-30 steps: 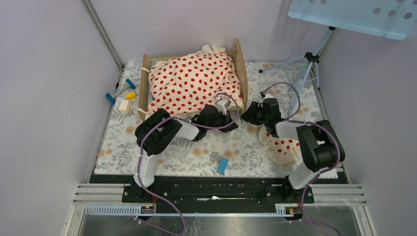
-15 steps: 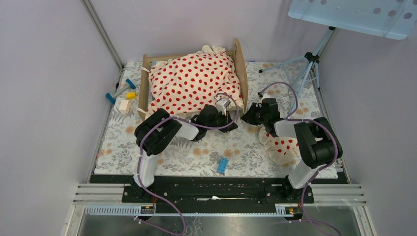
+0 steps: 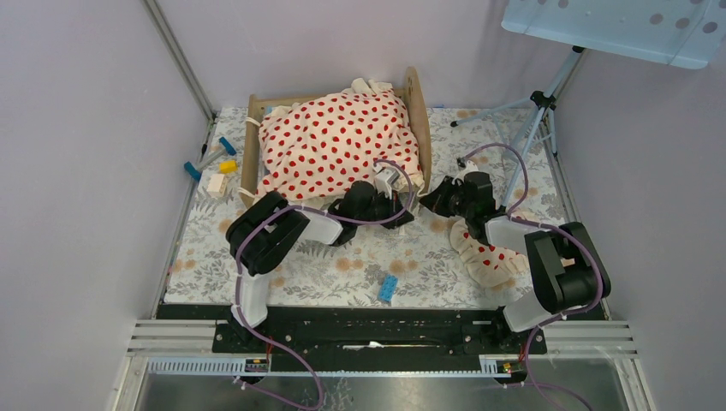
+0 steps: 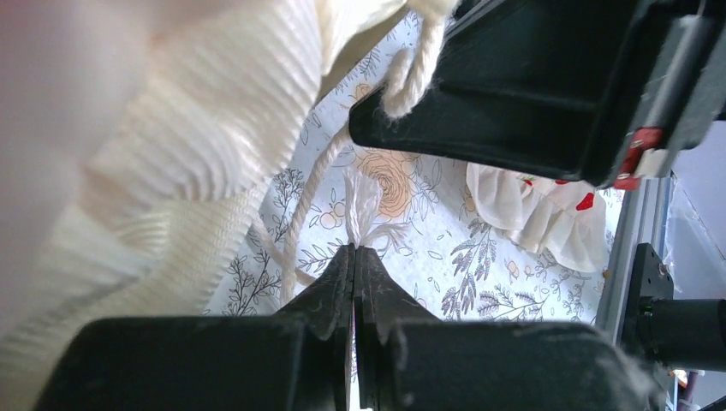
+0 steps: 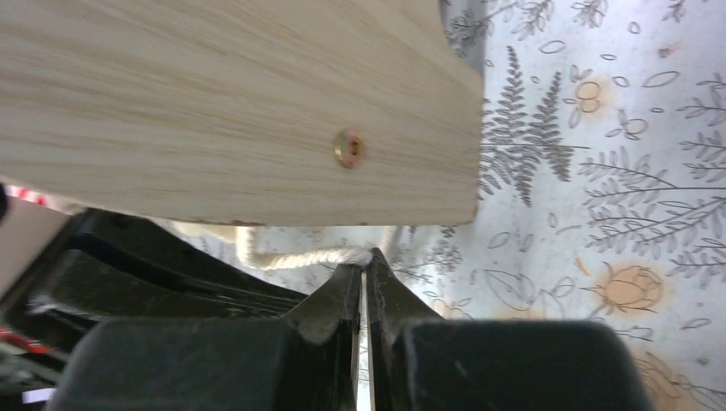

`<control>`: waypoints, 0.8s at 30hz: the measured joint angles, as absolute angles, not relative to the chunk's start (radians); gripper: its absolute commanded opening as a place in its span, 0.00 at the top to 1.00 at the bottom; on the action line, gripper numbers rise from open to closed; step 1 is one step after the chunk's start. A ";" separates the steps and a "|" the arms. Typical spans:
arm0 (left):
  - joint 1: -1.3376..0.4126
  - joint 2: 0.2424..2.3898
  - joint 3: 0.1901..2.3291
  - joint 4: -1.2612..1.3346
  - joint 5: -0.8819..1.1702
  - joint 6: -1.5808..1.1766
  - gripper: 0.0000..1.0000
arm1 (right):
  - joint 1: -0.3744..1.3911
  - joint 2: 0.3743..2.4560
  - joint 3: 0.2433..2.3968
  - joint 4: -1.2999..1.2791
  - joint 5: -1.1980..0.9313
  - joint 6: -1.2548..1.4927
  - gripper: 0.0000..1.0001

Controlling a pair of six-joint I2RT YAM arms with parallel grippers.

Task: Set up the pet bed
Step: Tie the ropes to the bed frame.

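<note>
Pale lilac walls (image 3: 86, 128) enclose my floral-print table cover (image 3: 342, 265); a tripod (image 3: 535, 120) stands at my far right.

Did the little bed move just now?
No. The pet bed has stayed put: its wooden end board is just as close to the tripod as before, and its left corner still lines up with the yellow brick.

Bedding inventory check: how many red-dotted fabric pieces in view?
2. The blanket lies bunched over the bed. The pillow lies on the mat, to the near right of the bed. More could be hidden under the blanket.
</note>
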State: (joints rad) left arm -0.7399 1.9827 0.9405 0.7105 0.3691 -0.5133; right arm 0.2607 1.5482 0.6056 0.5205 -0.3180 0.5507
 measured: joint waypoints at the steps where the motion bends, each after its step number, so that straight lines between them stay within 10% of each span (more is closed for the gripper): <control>1: -0.740 1.982 0.938 0.710 0.371 -0.513 1.00 | 0.261 1.542 0.606 0.524 -0.325 0.566 1.00; 24: -0.762 1.964 0.922 0.741 0.417 -0.514 1.00 | 0.259 1.570 0.567 0.592 -0.498 0.768 1.00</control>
